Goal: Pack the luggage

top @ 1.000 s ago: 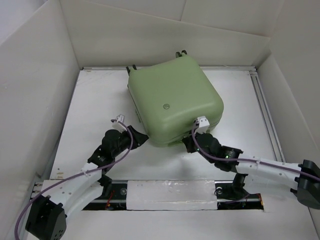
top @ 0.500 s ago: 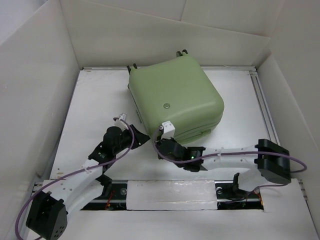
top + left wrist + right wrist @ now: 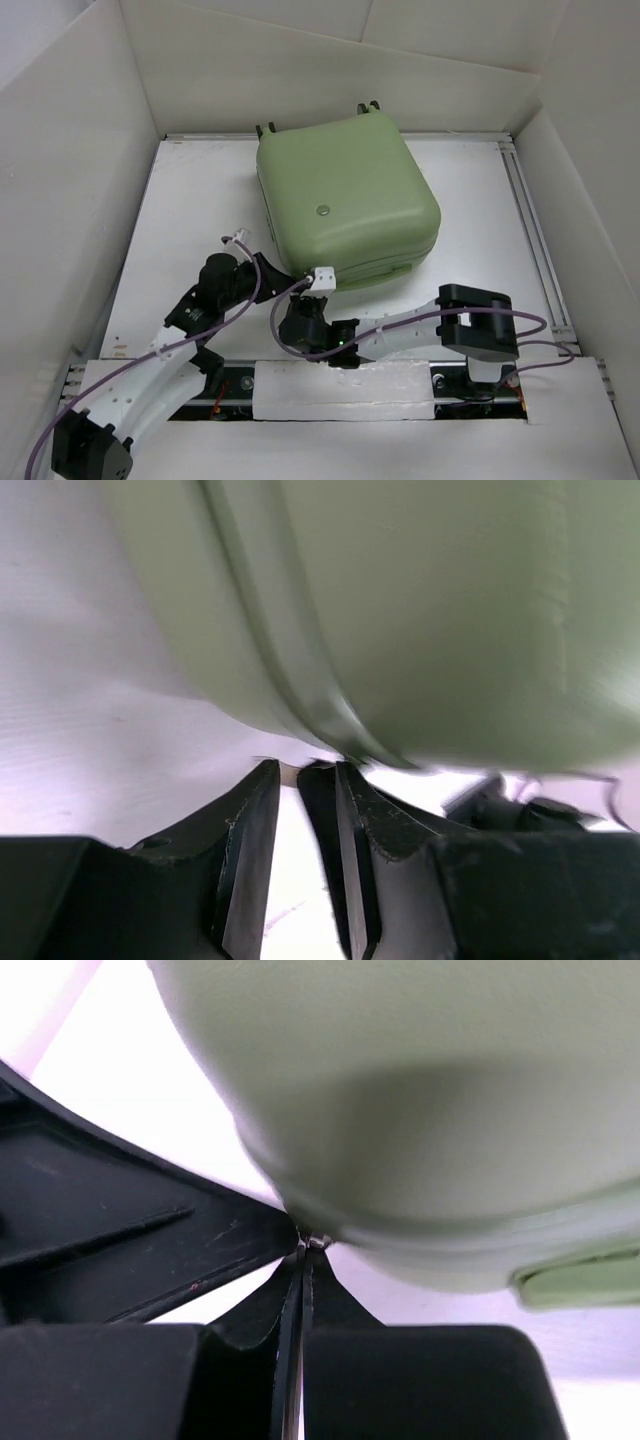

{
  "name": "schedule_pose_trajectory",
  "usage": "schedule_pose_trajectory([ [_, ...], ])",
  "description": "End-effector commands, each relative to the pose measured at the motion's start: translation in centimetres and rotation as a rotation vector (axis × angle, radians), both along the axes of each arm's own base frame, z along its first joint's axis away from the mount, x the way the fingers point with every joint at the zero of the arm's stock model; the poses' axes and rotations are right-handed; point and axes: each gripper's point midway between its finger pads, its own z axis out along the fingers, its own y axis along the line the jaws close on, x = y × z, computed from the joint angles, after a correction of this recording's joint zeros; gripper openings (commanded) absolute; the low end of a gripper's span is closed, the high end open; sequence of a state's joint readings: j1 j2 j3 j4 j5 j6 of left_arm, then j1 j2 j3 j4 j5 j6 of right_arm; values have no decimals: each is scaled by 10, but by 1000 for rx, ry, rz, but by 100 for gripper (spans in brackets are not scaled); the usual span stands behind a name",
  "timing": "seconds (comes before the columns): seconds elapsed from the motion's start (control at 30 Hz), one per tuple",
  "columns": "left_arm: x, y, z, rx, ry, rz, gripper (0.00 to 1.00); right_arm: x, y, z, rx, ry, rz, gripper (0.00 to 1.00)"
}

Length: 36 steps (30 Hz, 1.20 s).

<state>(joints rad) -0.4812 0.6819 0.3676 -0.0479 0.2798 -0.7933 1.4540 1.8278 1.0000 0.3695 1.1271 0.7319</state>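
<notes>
Clearly the luggage (image 3: 345,205) is a stiff thing: a pale green hard shell with rounded corners and a smooth, faintly glossy skin, lying shut on the table (image 3: 200,200) in the upper middle of the overhead view, its wheels (image 3: 265,128) turned toward the top of the frame. I would expect it to keep its shape under pressure and to slide on the table rather than dent. The broad faces and curved corners look slippery and give two thin fingers nothing to bite on. The better holds are probably the seam (image 3: 285,670) between the two halves and the raised green piece (image 3: 575,1280) on the side wall toward the bottom of the frame.

Both claws crowd the case's lower-left corner in the overhead view. The left claw (image 3: 275,272) comes in from the left with only a narrow gap between its fingers, its tips up against the underside of the corner just below the seam, and I can make out nothing held between them. The right claw (image 3: 300,297), its arm reaching across from the right, is pressed fully together with its tips (image 3: 305,1245) at the lower rim of the same corner. A tiny bright speck sits there, too small to name.
</notes>
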Motion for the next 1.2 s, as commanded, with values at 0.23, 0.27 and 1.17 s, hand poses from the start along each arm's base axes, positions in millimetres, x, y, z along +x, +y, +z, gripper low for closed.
schedule_pose_trajectory([
  [0.23,-10,-18,154,-255,-365,-90,66,-82,1,42,310,151,260,27],
  [0.27,-8,-18,161,-258,-375,-81,68,-86,2,42,307,191,266,43],
  [1.17,71,50,147,95,-382,314,74,37,-186,18,363,326,-246,60],
])
